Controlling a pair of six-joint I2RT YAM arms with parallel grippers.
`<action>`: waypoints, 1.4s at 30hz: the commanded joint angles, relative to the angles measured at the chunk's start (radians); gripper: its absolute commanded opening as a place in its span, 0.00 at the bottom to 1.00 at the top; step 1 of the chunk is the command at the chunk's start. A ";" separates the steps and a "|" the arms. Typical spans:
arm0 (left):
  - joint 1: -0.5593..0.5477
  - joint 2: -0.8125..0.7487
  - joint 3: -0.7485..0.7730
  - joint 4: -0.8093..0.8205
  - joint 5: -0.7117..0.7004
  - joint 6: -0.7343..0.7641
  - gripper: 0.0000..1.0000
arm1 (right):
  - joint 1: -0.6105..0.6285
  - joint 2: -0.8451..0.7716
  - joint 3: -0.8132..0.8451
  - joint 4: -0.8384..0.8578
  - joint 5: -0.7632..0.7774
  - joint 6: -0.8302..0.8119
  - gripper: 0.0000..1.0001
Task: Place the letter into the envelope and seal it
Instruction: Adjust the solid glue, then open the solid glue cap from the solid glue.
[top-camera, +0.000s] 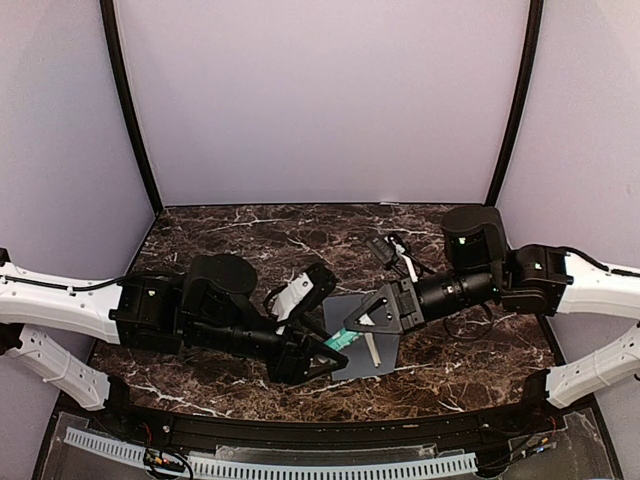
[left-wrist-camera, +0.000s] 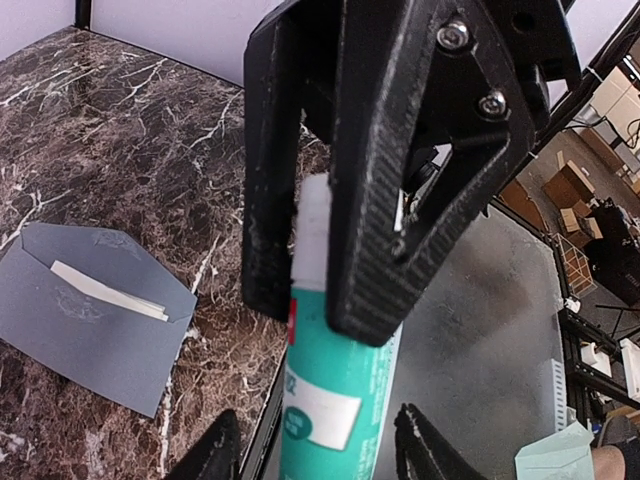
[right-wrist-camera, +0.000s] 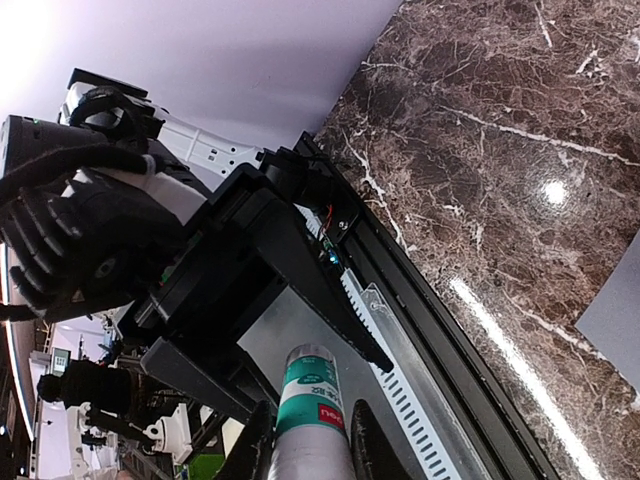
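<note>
The slate-grey envelope (top-camera: 378, 362) (left-wrist-camera: 90, 330) lies flat near the table's front middle, its flap open. The cream edge of the letter (left-wrist-camera: 108, 291) shows in its mouth. Above it, my right gripper (top-camera: 362, 325) (right-wrist-camera: 310, 445) is shut on the white cap end of a teal glue stick (top-camera: 340, 342) (left-wrist-camera: 335, 390) (right-wrist-camera: 312, 385). My left gripper (top-camera: 325, 355) (left-wrist-camera: 315, 450) straddles the stick's teal body. It is open, with a gap on one side and the other fingertip (left-wrist-camera: 420, 450) close to the tube. A corner of the envelope (right-wrist-camera: 615, 330) shows in the right wrist view.
A black device with cables (top-camera: 390, 248) sits on my right arm, above the marble table (top-camera: 220, 235). A black rail and a white slotted strip (top-camera: 270, 465) run along the near edge. Pale walls close in the back and sides.
</note>
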 joint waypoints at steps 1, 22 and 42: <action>-0.004 0.000 0.022 0.025 0.010 0.019 0.47 | -0.004 0.019 0.036 0.045 -0.030 -0.016 0.10; -0.005 -0.010 -0.020 0.054 0.013 -0.032 0.01 | -0.026 -0.058 -0.021 0.076 0.023 0.029 0.46; -0.004 0.000 -0.015 0.082 -0.007 -0.049 0.00 | -0.026 -0.054 -0.040 0.092 0.013 0.029 0.12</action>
